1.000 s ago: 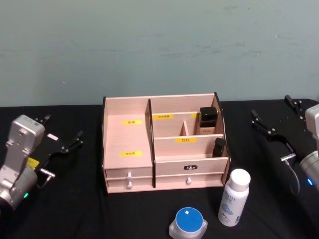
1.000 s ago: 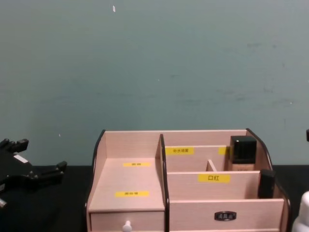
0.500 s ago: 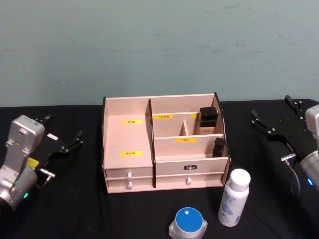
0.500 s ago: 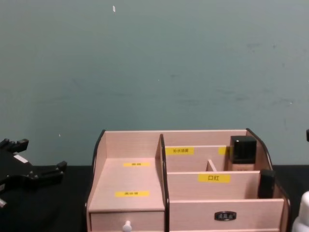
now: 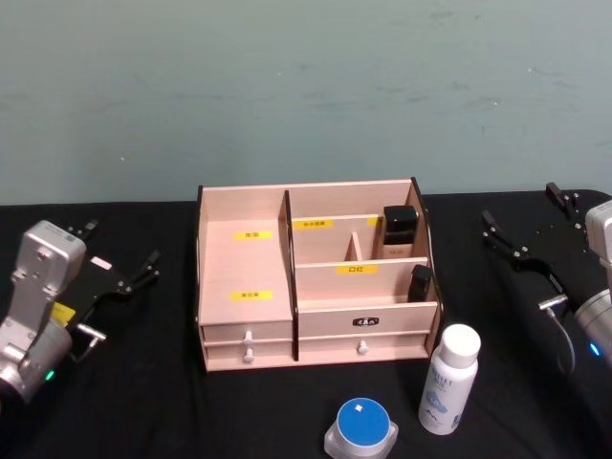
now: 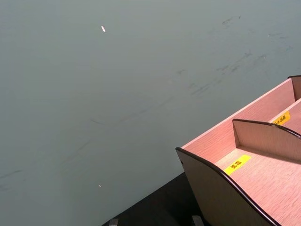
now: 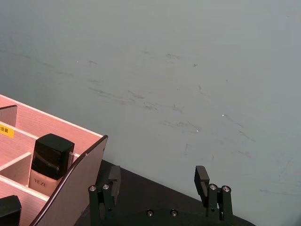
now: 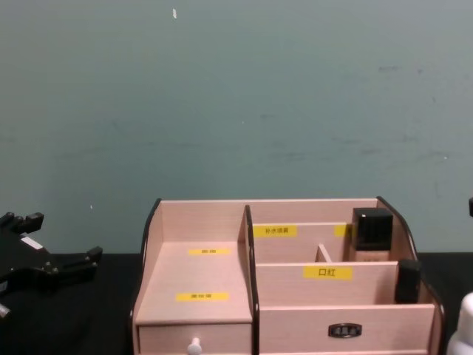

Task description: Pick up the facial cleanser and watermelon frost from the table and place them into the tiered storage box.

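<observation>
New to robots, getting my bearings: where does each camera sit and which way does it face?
Head: high up, looking down at the tiered storage box, white bottle and blue-lidded jar; left arm and right arm show, jaws open.
Chest: lower, facing the box's front; left arm at its edge.
Left wrist: on the left arm, facing the box's left end and wall.
Right wrist: facing the box's right end; own open jaws show.
Head and chest share the box's front.

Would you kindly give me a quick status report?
Left gripper open, left of tiered storage box. Right gripper open, right of it. White bottle, blue-lidded jar in front, untouched. Nothing blocking.
</observation>
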Robot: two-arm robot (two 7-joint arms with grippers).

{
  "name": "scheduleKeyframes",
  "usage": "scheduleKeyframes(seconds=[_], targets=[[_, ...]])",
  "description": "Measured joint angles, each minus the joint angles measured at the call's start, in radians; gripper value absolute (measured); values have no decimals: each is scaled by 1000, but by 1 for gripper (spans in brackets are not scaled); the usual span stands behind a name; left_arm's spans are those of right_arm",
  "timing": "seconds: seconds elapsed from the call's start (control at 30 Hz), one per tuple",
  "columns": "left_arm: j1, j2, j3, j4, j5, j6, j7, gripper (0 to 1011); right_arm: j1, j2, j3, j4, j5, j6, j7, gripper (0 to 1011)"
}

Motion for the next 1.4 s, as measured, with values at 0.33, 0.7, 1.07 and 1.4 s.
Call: scheduleKeyframes(seconds=[0.33,0.7,1.07,1.4], targets=[[0,0,0,0,0,0,0,1010,0,0,1,0,1,0,8,1004],[0,0,0,0,0,0,0,1010,-99,61,53,-155,24,37,50,1004],[0,0,0,0,0,0,0,1010,-304,136,132,-389,72,47,82,1004],[0,0,0,0,0,0,0,1010,-449,156,162,-505,81,31,104,1004]])
